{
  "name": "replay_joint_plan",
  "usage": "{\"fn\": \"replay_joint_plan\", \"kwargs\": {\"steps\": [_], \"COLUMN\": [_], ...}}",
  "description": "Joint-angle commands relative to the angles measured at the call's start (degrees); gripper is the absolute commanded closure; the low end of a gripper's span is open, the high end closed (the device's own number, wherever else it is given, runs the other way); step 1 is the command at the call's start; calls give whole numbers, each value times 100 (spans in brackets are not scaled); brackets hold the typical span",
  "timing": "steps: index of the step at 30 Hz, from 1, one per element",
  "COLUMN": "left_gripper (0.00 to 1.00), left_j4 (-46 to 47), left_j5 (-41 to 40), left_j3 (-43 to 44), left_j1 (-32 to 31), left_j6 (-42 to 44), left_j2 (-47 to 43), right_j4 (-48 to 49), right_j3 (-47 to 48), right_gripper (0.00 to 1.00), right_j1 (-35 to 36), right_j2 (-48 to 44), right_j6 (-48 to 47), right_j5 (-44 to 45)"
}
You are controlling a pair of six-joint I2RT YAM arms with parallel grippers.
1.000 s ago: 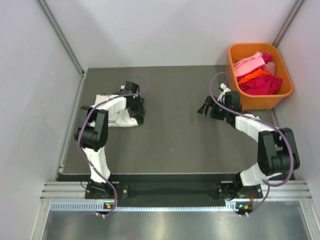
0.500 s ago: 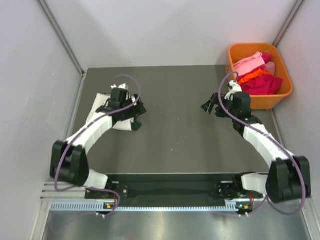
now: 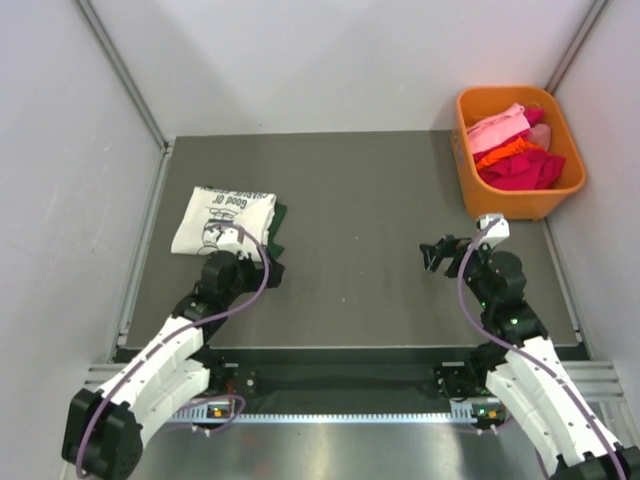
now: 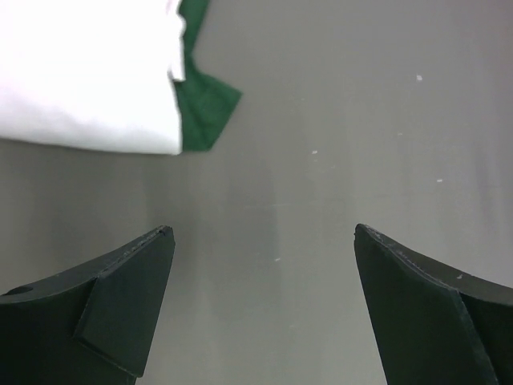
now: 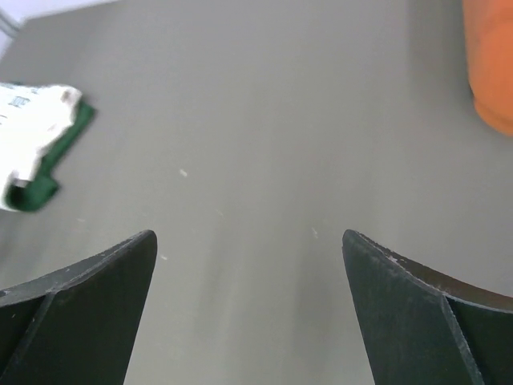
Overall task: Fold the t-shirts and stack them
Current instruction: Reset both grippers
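From above, the cream-white t-shirt (image 3: 222, 220) lies folded at the far left of the table (image 3: 360, 200), its black print reading "Good", on top of the dark green t-shirt (image 3: 278, 214). An orange basket (image 3: 467, 165) of pink and red cloth sits far right.

Left wrist: the left gripper (image 3: 268, 267) has jaws wide and empty, just near of the stack.

Right wrist: the right gripper (image 3: 437, 256) gapes equally wide and bare, well apart from the shirts.

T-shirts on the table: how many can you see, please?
2, stacked far left: the cream-white t-shirt on top, the dark green t-shirt beneath, only its edge showing. Others may be hidden.
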Motion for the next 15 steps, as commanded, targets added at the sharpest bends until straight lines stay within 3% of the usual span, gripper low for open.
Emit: {"fn": "replay_joint_plan", "kwargs": {"steps": [1, 5, 15], "left_gripper": [1, 1, 2], "left_j4": [734, 671, 812], "left_j5": [-376, -736, -711], "left_j3": [-266, -591, -706], "left_j1": [-8, 0, -8], "left_j6": [331, 68, 49], "left_j2": [-521, -820, -970], "right_j4": [339, 708, 709], "right_j3": [-357, -902, -1096], "right_gripper": [0, 0, 0], "right_j1": [36, 36, 36], "right_j2": [-180, -250, -716], "right_j6": [74, 373, 373], "right_j5": [489, 376, 279]}}
